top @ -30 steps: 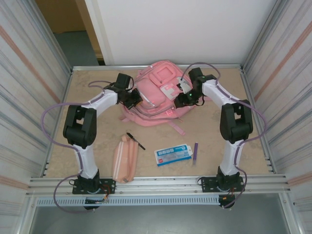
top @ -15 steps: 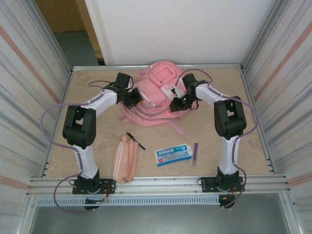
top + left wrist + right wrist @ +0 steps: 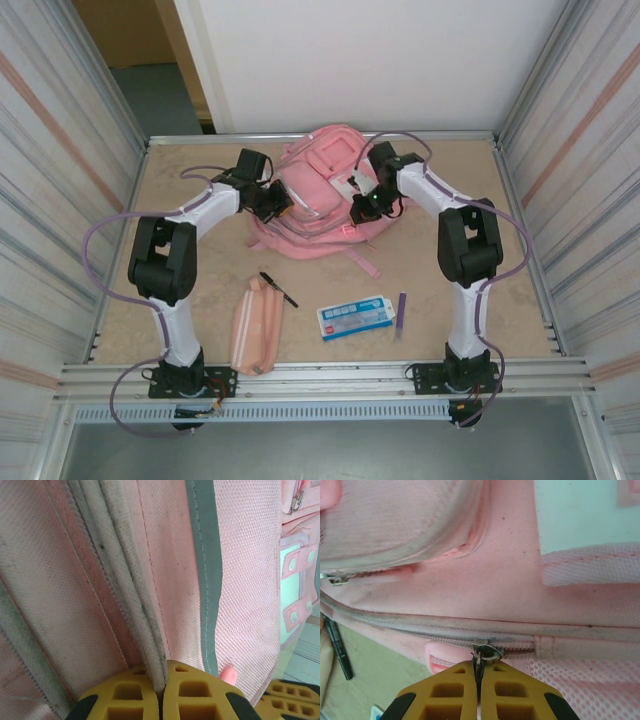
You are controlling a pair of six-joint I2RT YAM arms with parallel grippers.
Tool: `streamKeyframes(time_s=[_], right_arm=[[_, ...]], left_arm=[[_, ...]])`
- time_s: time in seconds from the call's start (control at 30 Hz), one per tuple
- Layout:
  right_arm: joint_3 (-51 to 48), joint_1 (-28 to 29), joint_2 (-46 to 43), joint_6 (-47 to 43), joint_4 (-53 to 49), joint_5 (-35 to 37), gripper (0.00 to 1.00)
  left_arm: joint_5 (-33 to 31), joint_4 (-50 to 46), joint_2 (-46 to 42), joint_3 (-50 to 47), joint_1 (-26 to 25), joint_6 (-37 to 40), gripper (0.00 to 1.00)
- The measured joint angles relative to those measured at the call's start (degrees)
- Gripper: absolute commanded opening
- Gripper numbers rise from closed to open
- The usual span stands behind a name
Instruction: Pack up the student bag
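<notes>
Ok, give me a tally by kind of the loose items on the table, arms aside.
Backpack: 1
Pencil case: 1
Black pen: 1
Purple pen-like stick: 1
Blue-and-white packet: 1
Total: 5

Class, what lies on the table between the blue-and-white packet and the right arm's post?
A slim purple stick, perhaps a pen, just right of the blue-and-white packet; past it, bare table up to the right arm. The top external view shows this.

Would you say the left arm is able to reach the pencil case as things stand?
Probably not yet: the left pincer is shut on the zip edge of the backpack. The pencil case itself lies uncovered near that arm's base.
</notes>
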Motion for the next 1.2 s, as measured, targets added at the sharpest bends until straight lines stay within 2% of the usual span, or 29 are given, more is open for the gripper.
streamKeyframes(time_s=[0.2,0.47,0.73,0.93,0.97,1.03,1.07,1.13,1.2], right_arm=[[9.4,4.9,3.5,-1.5,-11.0,7.9,0.02],[9.5,6.6,5.1,-1.4,-12.7,2.8,0.05],[4.8,7.7,4.8,5.2,-4.7,-6.2,0.11],[-0.4,11.2,4.1,13.7,5.4,-7.2,0.27],[-1.9,11.9,3.4,15.0,7.6,-7.0,0.27],[-5.2,13.0,1.6,17.7,12.3,-7.0,0.28],[-7.0,13.5,0.5,18.9,14.8,-7.0,0.30],[-10.0,13.9,-1.6,20.6,18.3,-6.8,0.36],[-12.5,14.0,-4.0,21.5,20.2,-6.8,0.38]], left_arm=[[0.7,0.6,0.0,0.0,0.0,-0.6,0.00],[1.4,2.3,-0.1,-0.5,-0.7,-2.3,0.00],[1.4,5.6,-0.1,-0.7,-1.0,-4.7,0.00],[1.1,7.3,0.0,-0.8,-1.0,-5.8,0.01],[1.0,7.5,0.0,-0.8,-1.0,-5.7,0.09],[0.9,7.5,0.0,-0.8,-1.0,-5.0,0.31],[1.0,7.3,0.0,-0.7,-1.0,-3.9,0.38],[1.3,6.8,0.0,-0.5,-1.0,-2.3,0.42],[1.7,6.3,-0.1,-0.6,-1.0,-0.6,0.44]])
